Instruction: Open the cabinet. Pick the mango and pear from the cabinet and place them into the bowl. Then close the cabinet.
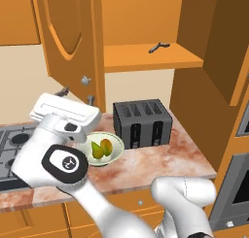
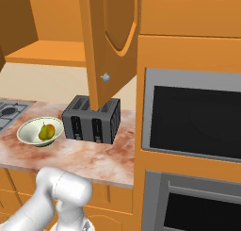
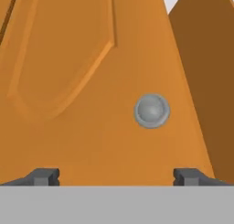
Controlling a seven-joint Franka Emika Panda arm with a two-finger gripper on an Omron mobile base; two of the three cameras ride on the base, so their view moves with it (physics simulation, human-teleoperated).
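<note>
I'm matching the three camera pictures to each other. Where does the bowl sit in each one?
Left base view: the bowl is left of centre on the counter, beside the toaster, partly behind the arm.
Right base view: the bowl is at mid-left, left of the toaster.
Hand view: not in it.
Shared landmark in both base views: the black toaster.

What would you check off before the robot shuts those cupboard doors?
1. Mango in the bowl: ok.
2. Pear in the bowl beside it: ok.
3. Cabinet doors: both open, closing not yet done: not ok.
4. Gripper empty, jaws wide apart: ok.
5. Gripper faces the left door's silver knob, not touching it: ok.
6. Dark small object lies on the shelf; whether it sits clear of the doors' swing: cannot tell.
</note>
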